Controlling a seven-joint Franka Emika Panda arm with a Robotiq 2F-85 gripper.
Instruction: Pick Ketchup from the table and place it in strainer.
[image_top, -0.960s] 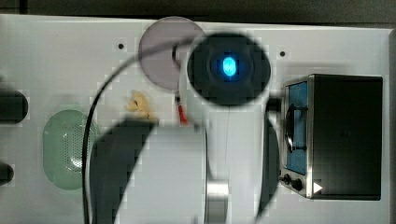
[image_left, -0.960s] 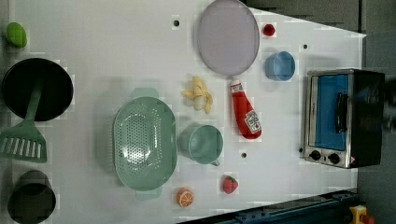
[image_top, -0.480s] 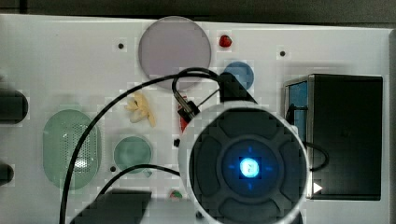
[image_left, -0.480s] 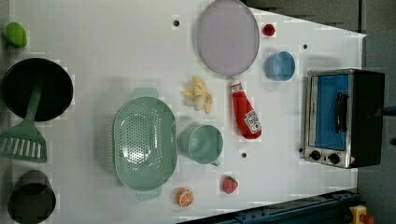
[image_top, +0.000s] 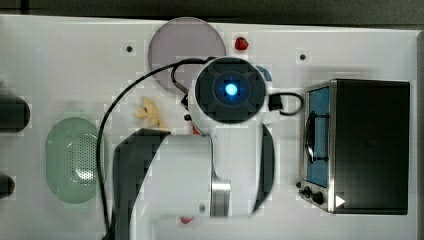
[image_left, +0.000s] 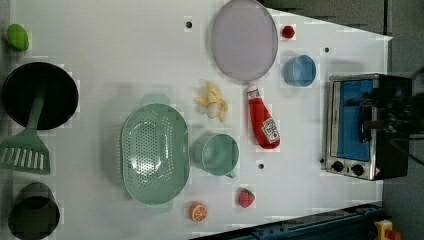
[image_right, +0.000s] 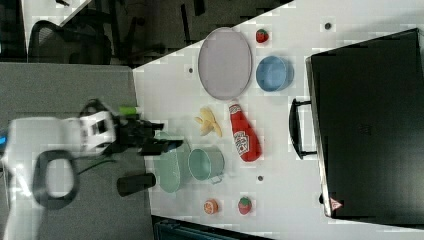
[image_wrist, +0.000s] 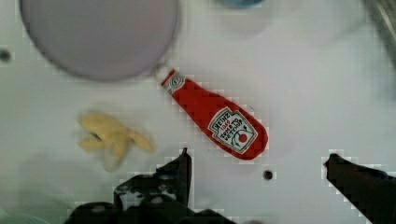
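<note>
Most of the Ketchup (image_top: 196, 131) hides under the arm; pincer (image_wrist: 257, 161) spread wide

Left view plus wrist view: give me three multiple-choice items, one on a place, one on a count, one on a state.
1. The slim red ketchup bottle lies:
A inside the mint-green oval plastic strainer
B on the white table, cap touching the grey-lilac round plate
C in the green mug

2. Small red strawberries in the left view:
A one
B two
C four

3. The hand is:
A open, empty
B shut on the bottle
C shut, empty

Key: 1 B, cap meets plate rim; 2 B, one by the plate, one by the mug; 3 A, fingers wide apart above the bottle.
</note>
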